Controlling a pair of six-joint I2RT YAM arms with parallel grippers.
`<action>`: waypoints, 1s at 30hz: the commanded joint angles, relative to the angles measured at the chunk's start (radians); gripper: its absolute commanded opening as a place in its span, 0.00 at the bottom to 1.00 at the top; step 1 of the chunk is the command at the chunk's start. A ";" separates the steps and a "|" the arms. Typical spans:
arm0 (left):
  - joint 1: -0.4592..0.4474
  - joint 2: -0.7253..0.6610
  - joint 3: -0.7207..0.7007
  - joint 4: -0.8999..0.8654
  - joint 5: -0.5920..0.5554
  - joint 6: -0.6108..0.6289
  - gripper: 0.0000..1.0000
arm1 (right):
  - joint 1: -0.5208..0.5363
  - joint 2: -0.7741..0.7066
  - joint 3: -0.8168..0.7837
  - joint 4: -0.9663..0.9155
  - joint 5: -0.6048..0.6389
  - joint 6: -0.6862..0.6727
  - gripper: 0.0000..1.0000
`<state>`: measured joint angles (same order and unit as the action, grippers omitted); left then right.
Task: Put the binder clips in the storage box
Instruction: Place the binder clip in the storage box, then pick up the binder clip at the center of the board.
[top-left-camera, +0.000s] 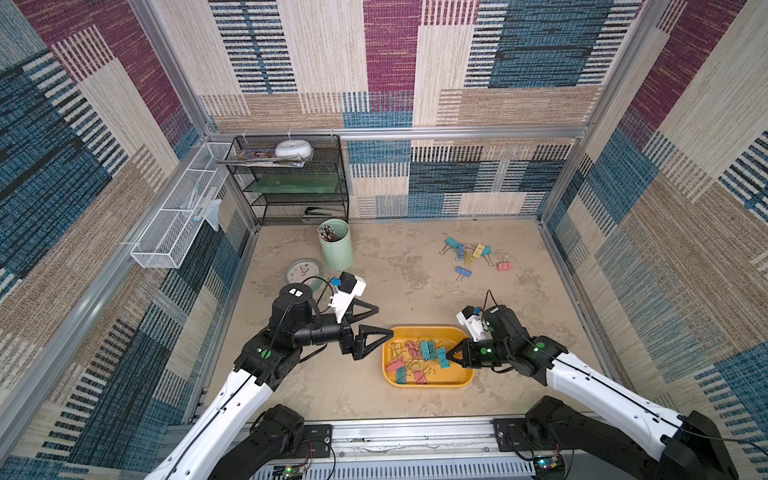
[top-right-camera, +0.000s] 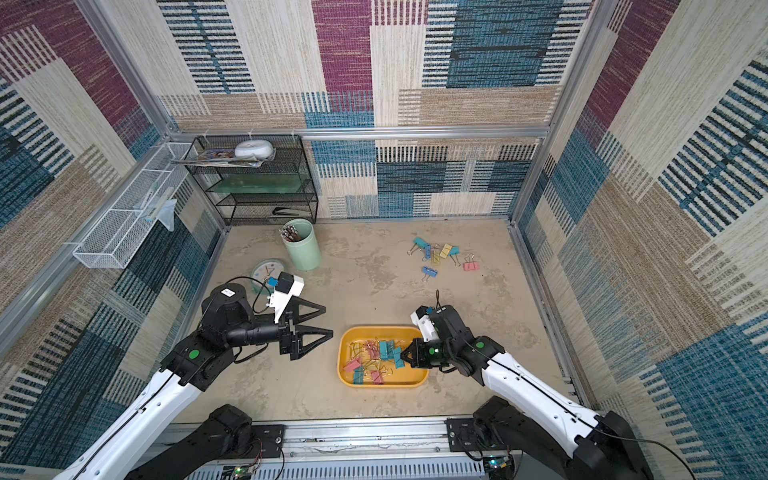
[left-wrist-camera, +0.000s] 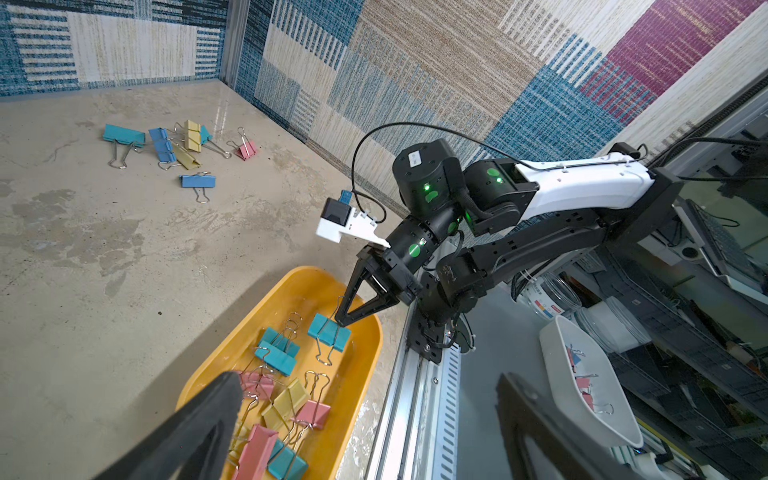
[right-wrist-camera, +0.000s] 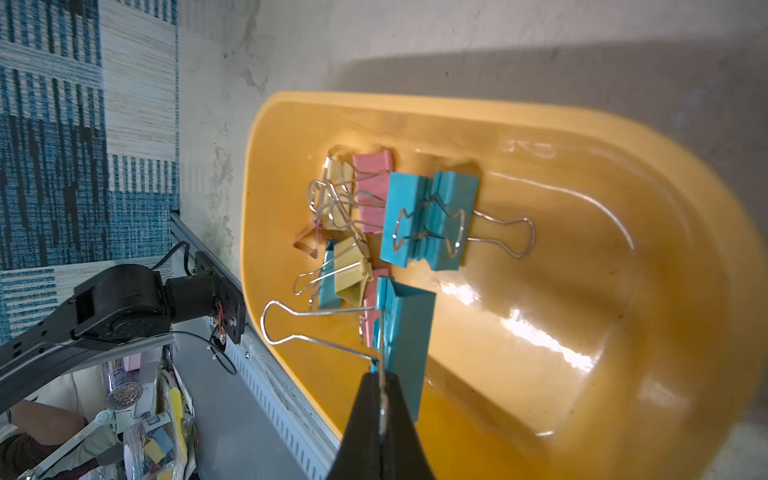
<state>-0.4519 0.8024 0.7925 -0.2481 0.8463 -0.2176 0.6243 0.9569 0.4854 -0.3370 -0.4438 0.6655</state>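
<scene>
Over the box (top-left-camera: 424, 329), right end: drop the teal clip (right-wrist-camera: 405, 328) low and clean

At the tabletop's (top-left-camera: 395, 282) front edge, right of centre, sits the box, with a heap of clips (left-wrist-camera: 286, 399) toward its left half. Your right gripper (right-wrist-camera: 380, 382) is pinched shut on one wire handle of the teal clip. The clip's body hangs over the bare floor at the box's right end; I cannot tell whether it touches. I judge the release to be the step in hand.

Hold the tips inside the rim, open them fully, then lift straight up so the thin wire does not snag a finger and ride out with you. Don't swing sideways, as the rim is close behind the tips.

Your left gripper (top-left-camera: 384, 321) hangs wide open and empty just off the box's left end, touching nothing. Leave it there, clear of the drop.

Some seven loose clips (top-left-camera: 473, 255) lie toward the far right corner, well apart from the box. They look like the right arm's next errand.
</scene>
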 joint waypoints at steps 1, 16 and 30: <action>0.000 0.002 0.001 0.015 -0.007 0.018 1.00 | 0.012 0.027 -0.028 0.098 0.026 0.033 0.00; -0.001 0.008 0.001 0.016 -0.013 0.020 1.00 | 0.060 0.139 -0.039 0.143 0.081 0.085 0.29; 0.000 0.008 0.002 0.012 -0.006 0.019 0.99 | 0.061 -0.037 0.265 -0.135 0.661 -0.142 0.80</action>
<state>-0.4519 0.8108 0.7925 -0.2481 0.8337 -0.2096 0.6872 0.9092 0.6914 -0.4095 -0.0856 0.6319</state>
